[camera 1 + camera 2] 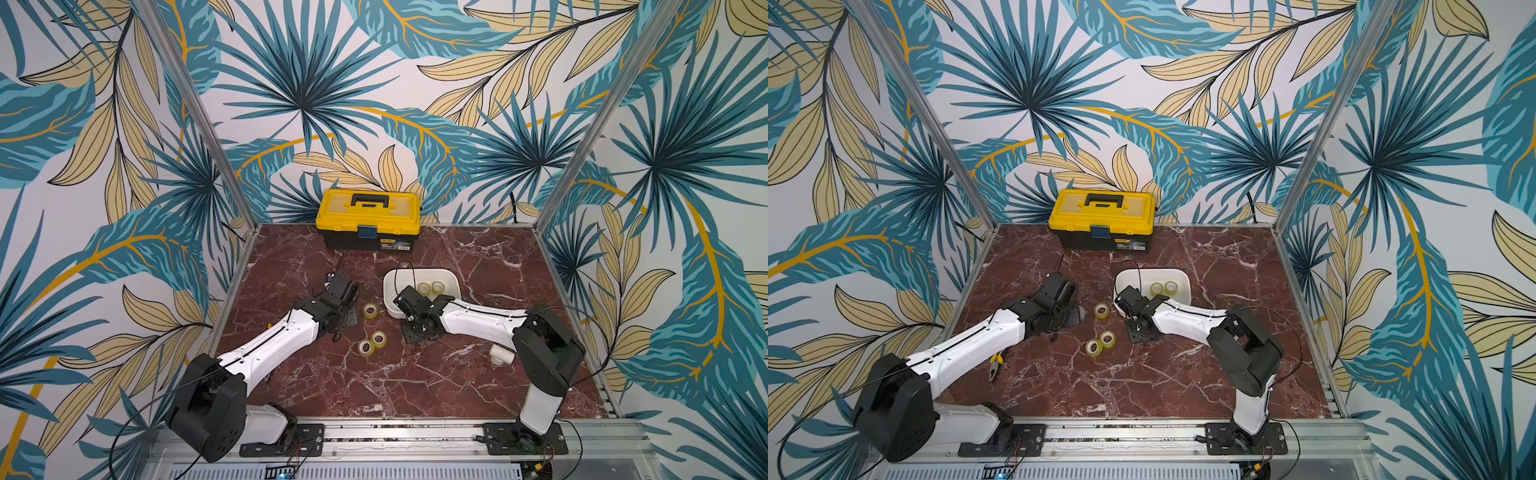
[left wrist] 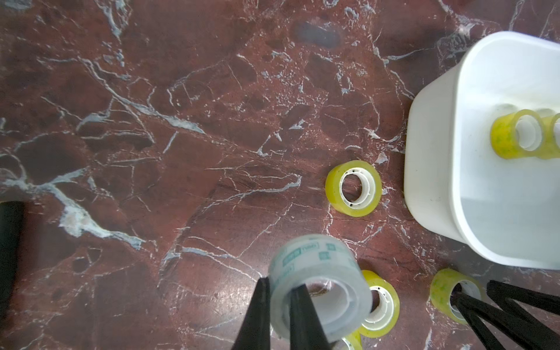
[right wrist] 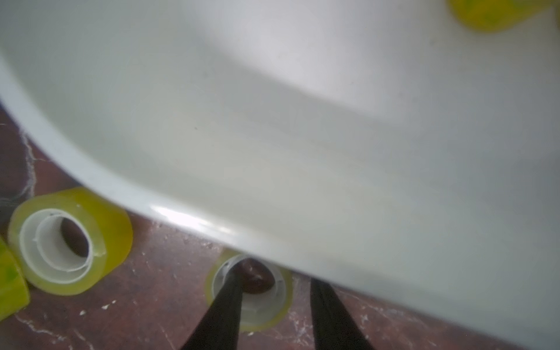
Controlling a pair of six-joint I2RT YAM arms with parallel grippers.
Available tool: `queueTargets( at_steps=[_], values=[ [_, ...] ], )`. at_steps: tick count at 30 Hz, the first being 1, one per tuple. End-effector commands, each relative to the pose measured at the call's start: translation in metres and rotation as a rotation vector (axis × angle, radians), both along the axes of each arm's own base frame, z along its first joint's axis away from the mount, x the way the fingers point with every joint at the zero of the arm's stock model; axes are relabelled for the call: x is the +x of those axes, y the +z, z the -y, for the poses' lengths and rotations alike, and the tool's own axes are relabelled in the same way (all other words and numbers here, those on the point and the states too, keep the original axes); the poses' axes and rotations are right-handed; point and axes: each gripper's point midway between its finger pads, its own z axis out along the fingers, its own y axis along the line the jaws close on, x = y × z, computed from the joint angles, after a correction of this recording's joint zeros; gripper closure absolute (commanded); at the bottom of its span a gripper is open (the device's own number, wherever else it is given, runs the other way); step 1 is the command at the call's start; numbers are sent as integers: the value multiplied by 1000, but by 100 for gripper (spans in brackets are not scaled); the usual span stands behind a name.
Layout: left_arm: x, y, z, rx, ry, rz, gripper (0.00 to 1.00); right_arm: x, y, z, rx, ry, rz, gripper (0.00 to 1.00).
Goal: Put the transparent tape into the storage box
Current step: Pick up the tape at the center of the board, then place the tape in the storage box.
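Two tape rolls, the inner roll and its neighbour, sit side by side inside the storage box. On the marble worktop, between the arms, lie a lone roll and a close pair. The left pincer is clamped on the paler roll, one finger inside its core. The right pincer stands half-wide astride the wall of a yellow roll just beside the box. A gap shows at its outer finger.
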Motion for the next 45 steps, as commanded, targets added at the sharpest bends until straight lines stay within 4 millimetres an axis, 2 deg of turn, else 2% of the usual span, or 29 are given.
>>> queueTargets(
  at_steps=[1,3,6,11,13,16,26,31,35,38,40,42,45],
  values=[
    [10,28,1,-14,0,60,100,-4,-19,5,-34,-15,-14,64],
    [11,33,2,-17,-4,70,100,-12,-23,-2,-35,12,-21,67],
    [13,38,3,-16,-6,80,100,-16,-26,-2,-42,19,-28,67],
    [15,47,2,-17,-5,100,100,-21,-29,-2,-44,24,-38,85],
    [15,51,2,-15,-4,107,100,-23,-28,-1,-43,22,-38,88],
    [18,59,3,-19,-10,124,100,-25,-27,0,-44,22,-40,100],
    [30,81,15,-17,-58,168,100,-32,2,1,-22,52,-32,100],
    [56,99,51,-15,-165,190,100,-41,12,17,-57,51,-31,100],
    [78,96,100,-9,-285,180,100,-49,10,28,-68,33,-42,100],
    [94,83,136,-9,-359,152,100,-52,15,36,-75,3,-35,100],
    [102,69,156,-27,-393,121,100,-52,29,40,-66,-9,-7,100],
    [109,52,168,-34,-405,93,100,-50,51,49,-63,-30,22,100],
    [116,31,175,-34,-410,56,100,-49,83,61,-56,-55,70,100]
  ],
)
